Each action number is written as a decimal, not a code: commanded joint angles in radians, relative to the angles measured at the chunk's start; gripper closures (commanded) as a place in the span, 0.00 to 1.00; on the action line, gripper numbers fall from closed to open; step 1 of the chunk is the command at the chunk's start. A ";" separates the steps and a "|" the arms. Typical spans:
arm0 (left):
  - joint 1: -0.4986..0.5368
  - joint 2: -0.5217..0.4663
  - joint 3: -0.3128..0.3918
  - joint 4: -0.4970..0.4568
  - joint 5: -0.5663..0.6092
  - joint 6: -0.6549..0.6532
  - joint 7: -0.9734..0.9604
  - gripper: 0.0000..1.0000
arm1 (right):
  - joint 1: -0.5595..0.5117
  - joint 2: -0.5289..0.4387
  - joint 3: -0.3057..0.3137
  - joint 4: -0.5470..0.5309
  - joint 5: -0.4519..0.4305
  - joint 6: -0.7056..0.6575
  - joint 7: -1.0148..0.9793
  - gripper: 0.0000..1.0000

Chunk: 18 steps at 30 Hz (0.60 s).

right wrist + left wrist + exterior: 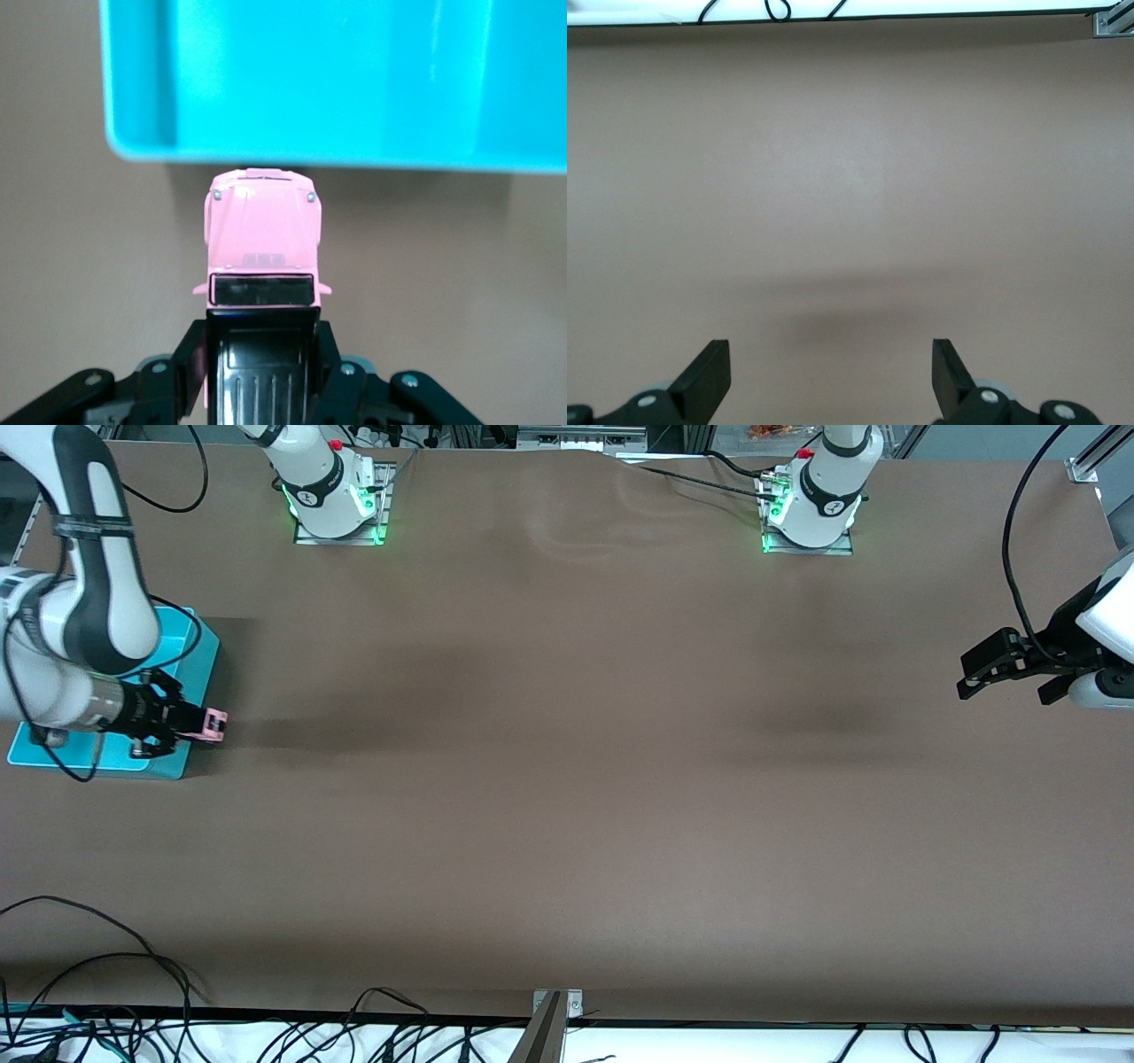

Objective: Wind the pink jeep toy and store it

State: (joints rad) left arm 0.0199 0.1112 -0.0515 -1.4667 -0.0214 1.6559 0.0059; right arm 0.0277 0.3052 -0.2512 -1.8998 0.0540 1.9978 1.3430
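Note:
My right gripper is shut on the pink jeep toy, clamping the sides of its black rear roof. In the right wrist view the pink jeep toy points its hood at the rim of the turquoise bin, and the right gripper holds it from the back. The toy hangs just outside the wall of the turquoise bin that faces the left arm's end. My left gripper waits open over the table at the left arm's end; the left gripper has only bare table between its fingers.
The brown table stretches between the two arms. Both arm bases stand along the edge farthest from the front camera. Loose cables lie at the edge nearest that camera, with a metal bracket at its middle.

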 commanded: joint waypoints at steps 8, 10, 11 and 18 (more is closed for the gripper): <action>-0.001 0.016 0.001 0.032 -0.015 -0.005 0.022 0.00 | -0.009 -0.008 -0.224 0.015 -0.010 -0.057 -0.310 0.74; -0.001 0.018 0.001 0.032 -0.014 -0.005 0.023 0.00 | -0.018 -0.002 -0.250 0.015 -0.003 -0.054 -0.355 0.74; -0.001 0.018 0.001 0.032 -0.014 -0.005 0.023 0.00 | -0.029 0.003 -0.257 0.013 -0.003 -0.053 -0.375 0.74; -0.003 0.018 -0.001 0.032 -0.014 -0.007 0.022 0.00 | -0.106 0.015 -0.257 0.001 0.018 -0.044 -0.443 0.74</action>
State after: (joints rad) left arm 0.0182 0.1115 -0.0537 -1.4666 -0.0215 1.6559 0.0059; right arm -0.0401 0.3120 -0.5110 -1.8985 0.0518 1.9617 0.9482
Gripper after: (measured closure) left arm 0.000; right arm 0.485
